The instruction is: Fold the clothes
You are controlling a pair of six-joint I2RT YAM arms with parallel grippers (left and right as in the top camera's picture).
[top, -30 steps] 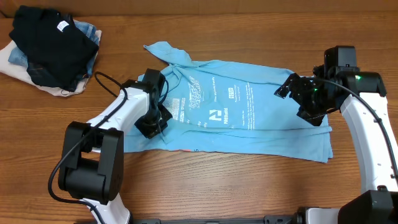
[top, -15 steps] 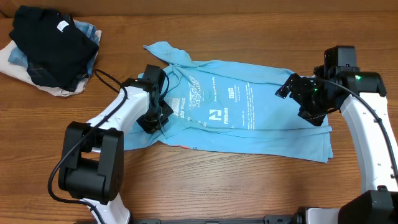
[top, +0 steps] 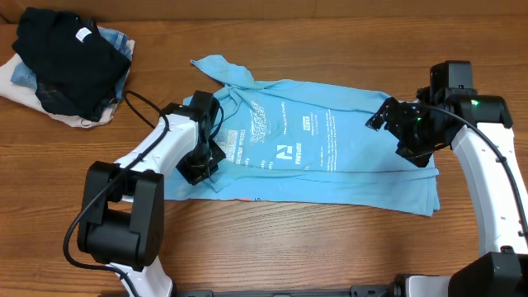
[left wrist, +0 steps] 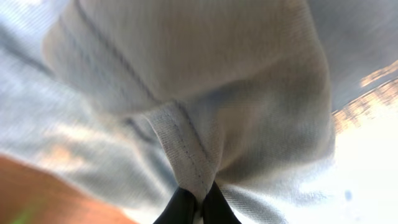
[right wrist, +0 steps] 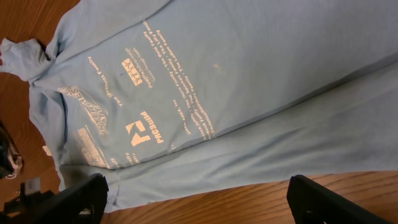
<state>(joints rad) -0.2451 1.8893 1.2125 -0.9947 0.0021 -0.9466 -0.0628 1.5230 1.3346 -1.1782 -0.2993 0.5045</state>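
Observation:
The sky-blue shirt with white lettering lies spread across the middle of the wooden table, collar and sleeve at the upper left. My left gripper is shut on a seamed fold of the shirt at its left edge; the fabric fills the left wrist view. My right gripper hovers open and empty above the shirt's right end. In the right wrist view the shirt shows its print, with the two fingers wide apart at the bottom corners.
A pile of other clothes lies at the far left corner: a black garment with a white tag on top of denim and white fabric. Bare wooden table runs along the front.
My left gripper, shut on the shirt's left edge, shifted up and then back down a little, moving the fold with it. The right arm has not moved.

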